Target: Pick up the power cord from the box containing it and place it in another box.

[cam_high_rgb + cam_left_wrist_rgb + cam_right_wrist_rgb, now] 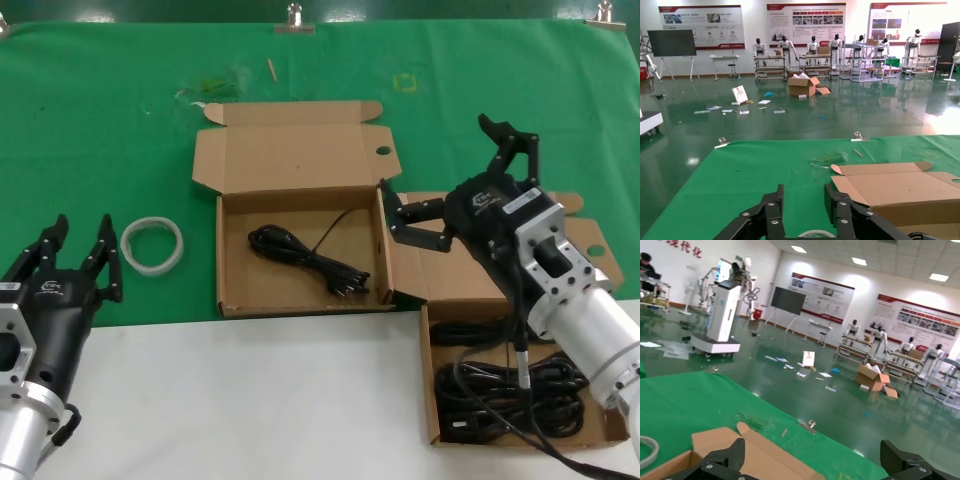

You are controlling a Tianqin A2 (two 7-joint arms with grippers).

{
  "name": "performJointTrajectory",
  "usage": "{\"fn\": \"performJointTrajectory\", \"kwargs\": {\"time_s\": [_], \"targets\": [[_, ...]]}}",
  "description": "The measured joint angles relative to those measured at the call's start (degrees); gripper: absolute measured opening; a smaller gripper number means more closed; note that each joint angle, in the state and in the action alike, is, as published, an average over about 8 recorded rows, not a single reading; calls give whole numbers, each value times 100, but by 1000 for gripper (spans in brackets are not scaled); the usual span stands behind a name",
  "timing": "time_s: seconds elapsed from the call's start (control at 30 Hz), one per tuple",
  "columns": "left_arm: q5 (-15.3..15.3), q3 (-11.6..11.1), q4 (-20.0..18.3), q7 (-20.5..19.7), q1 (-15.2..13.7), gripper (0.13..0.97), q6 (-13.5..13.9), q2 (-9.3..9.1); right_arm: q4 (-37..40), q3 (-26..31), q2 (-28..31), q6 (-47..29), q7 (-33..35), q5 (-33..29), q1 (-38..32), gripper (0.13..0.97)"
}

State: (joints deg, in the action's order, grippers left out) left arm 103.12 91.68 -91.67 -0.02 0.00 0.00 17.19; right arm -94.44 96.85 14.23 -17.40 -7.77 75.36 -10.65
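Observation:
The power cord [305,258], a thin black bundle, lies inside the middle cardboard box [290,155], whose lid has a round hole near its right edge. The twin box [431,380] at the lower right holds a tangle of black cords [510,390]. My right gripper [440,172] hangs open and empty above the gap between the two boxes, its jaws spread wide. The right wrist view shows that gripper [812,450] above a brown lid [757,457]. At the lower left my left gripper [85,228] is parked, open and empty, and it appears again in its own wrist view as the gripper [802,192].
A white tape ring [152,245] lies on the green cloth [100,120] between the left gripper and the middle box. Small scraps [215,88] lie behind that box. White tabletop [250,400] runs along the front edge.

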Motion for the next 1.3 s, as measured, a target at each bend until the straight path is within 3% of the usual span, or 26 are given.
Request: {"fn": "performJointTrajectory", "kwargs": {"time_s": [0.17,0.3,0.57,0.87,1.0,1.3], "targets": [[0,0,0,0,0,348,0,0,24,-44,25,150,67,239,92,934],[0,0,0,1,0,406,0,0,43,-80,46,270,121,431,165,946],[0,0,0,3,0,621,0,0,81,-152,87,510,228,814,312,966],[0,0,0,1,0,802,0,0,124,-232,133,781,349,1246,478,966],[1,0,0,1,0,802,0,0,143,-268,153,902,403,1440,552,966],[1,0,0,1,0,916,0,0,187,-349,200,1174,525,1874,718,966]]}}
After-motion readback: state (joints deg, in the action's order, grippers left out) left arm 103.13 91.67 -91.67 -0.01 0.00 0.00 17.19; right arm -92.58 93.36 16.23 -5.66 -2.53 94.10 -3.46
